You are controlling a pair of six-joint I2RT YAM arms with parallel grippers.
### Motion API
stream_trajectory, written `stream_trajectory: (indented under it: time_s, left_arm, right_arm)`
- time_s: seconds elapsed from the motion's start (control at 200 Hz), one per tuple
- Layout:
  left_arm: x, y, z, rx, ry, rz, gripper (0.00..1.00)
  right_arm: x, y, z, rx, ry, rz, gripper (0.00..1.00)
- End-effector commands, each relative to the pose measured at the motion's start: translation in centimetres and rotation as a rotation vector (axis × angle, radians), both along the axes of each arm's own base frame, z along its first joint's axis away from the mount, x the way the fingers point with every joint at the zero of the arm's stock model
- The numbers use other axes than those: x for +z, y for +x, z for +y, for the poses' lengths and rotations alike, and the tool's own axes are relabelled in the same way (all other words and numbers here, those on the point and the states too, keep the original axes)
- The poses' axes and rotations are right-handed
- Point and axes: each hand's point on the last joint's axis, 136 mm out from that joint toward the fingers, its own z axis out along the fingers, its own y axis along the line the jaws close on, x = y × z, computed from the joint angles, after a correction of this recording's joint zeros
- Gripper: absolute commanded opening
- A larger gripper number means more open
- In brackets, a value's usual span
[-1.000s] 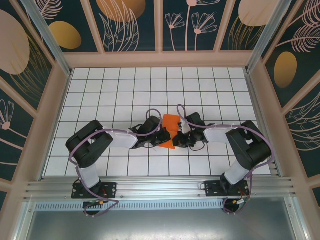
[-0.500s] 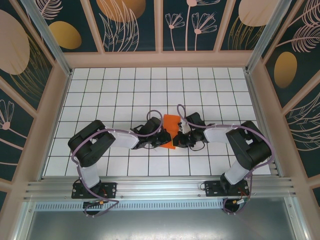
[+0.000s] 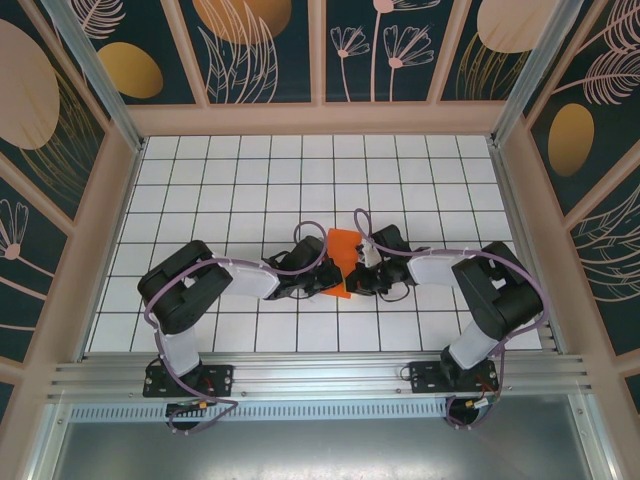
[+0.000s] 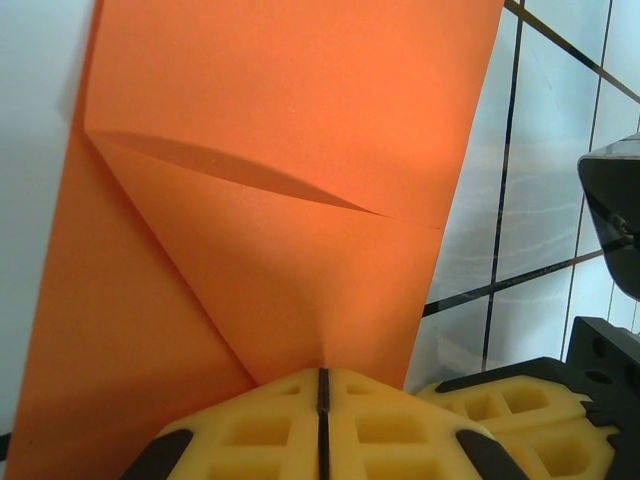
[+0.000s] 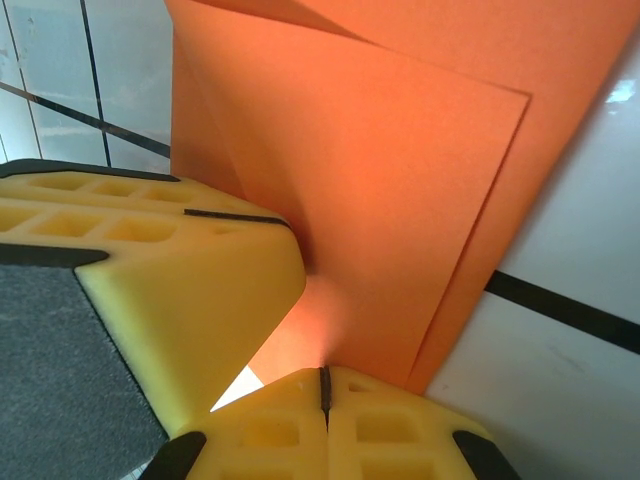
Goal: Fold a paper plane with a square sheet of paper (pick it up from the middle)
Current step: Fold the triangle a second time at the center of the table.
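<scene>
From above, the paper (image 3: 341, 257) is a narrow bright orange shape near the middle of the table (image 3: 230, 180). It is creased narrower than a square, and its near end sits between my two wrists. Both my arms are bent at the elbow, forearms turned inward and low over the tiles, so they meet head to head. My left gripper (image 3: 323, 281) touches the paper's left near edge and my right gripper (image 3: 352, 277) touches its right near edge. From this height I cannot tell how the jaws stand.

At my left wrist, the paper (image 4: 290, 150) is plain orange in folded layers, with a diagonal crease and one flap bulging up over a thin shadow. It runs down into my left gripper (image 4: 322, 390). The yellow pads (image 4: 250, 430) are pressed together to a thin dark seam, pinching the paper's edge. My right gripper (image 4: 520, 405) sits just beside it on the right.

At my right wrist, the paper (image 5: 400, 190) shows two overlapping layers with straight edges, lying on the white tiles. Its lower part narrows into my right gripper (image 5: 324, 392), whose pads (image 5: 390, 430) are closed tight on it. My left gripper (image 5: 150, 260) is close on the left, its yellow pad against the same fold.
</scene>
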Motion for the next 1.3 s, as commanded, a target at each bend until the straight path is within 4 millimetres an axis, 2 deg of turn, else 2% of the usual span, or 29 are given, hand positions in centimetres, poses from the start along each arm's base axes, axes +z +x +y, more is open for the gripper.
stream_trajectory:
  time_s: [0.0, 0.15, 0.621, 0.951, 1.296]
  left_arm:
    - [-2.5, 1.2, 2.4, 0.087, 0.132, -0.006, 0.11]
    - [-1.6, 2.1, 2.3, 0.093, 0.11, -0.018, 0.12]
    - [-0.6, 4.6, 2.6, 0.136, 0.054, -0.027, 0.14]
    - [-1.6, 6.0, 4.1, 0.171, 0.082, -0.014, 0.16]
    - [-1.3, 8.1, 5.7, 0.185, 0.151, -0.043, 0.2]
  right_arm:
    - [-4.3, -2.8, -3.9, -0.019, -0.215, 0.089, 0.0]
    - [-4.5, -3.0, -4.1, -0.018, -0.219, 0.092, 0.0]
    - [-4.4, -3.3, -4.3, -0.015, -0.22, 0.094, 0.0]
    - [-4.4, -3.5, -4.4, -0.013, -0.221, 0.099, 0.0]
    - [-4.4, -3.8, -4.4, -0.009, -0.212, 0.099, 0.0]
